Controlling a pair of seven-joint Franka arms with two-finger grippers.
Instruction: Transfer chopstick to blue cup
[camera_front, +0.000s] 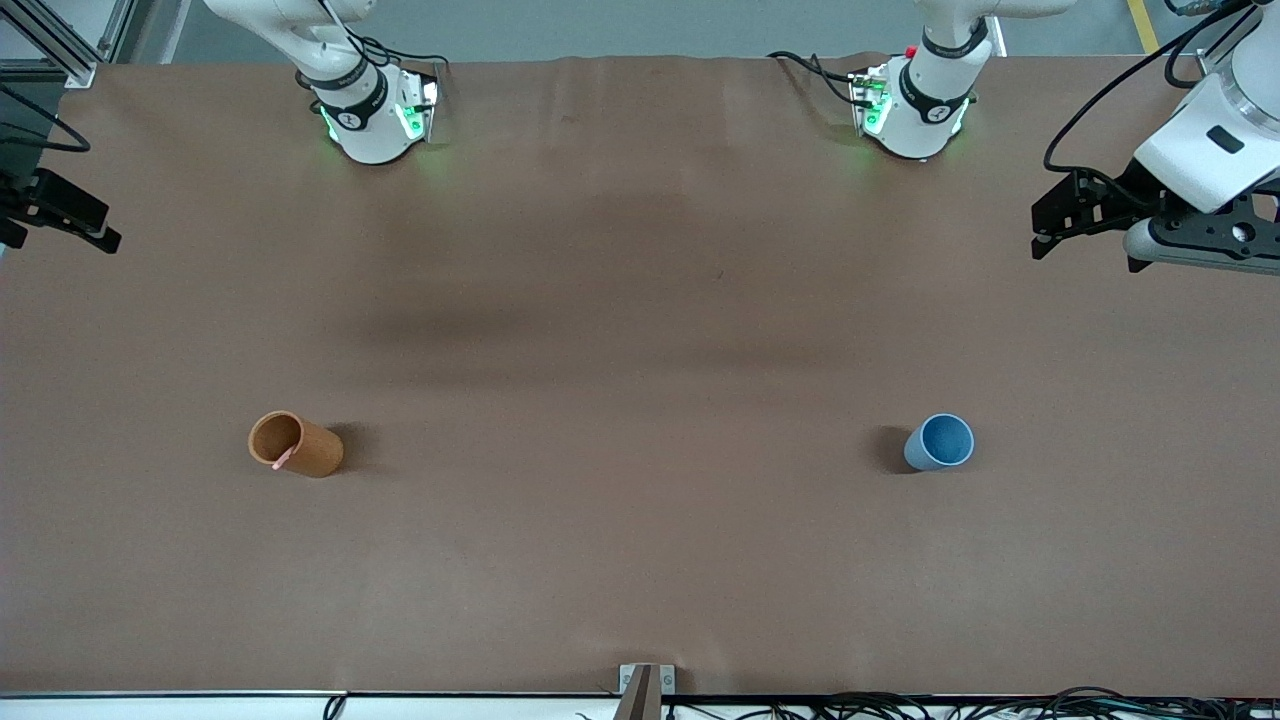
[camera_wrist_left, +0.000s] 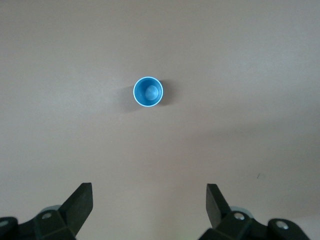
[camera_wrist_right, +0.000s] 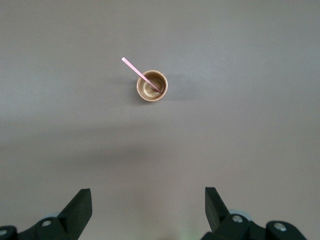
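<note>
We see the thin pink chopstick (camera_wrist_right: 141, 76) leaning in the orange-brown round cup (camera_front: 296, 444), the matte blue round cup (camera_front: 939, 442) standing apart; both the left gripper (camera_wrist_left: 149, 205) and the right gripper (camera_wrist_right: 148, 206) hang high over the table with fingers spread, holding nothing.

The table (camera_front: 640, 300) is covered in a plain, matte brown sheet with no pattern, only soft darker shadow bands across its middle. Toward the right arm's end stands an orange-brown cup (camera_front: 296, 444), its inside a paler tan. A pale pink chopstick (camera_wrist_right: 141, 76) leans in it. Toward the left arm's end stands the blue cup (camera_front: 939, 442), matte light blue outside, deeper blue inside, with a lighter rim. The left gripper (camera_wrist_left: 149, 205) and right gripper (camera_wrist_right: 148, 206) both have black fingers. The arms are white with black bands, and green lights glow at their bases.
</note>
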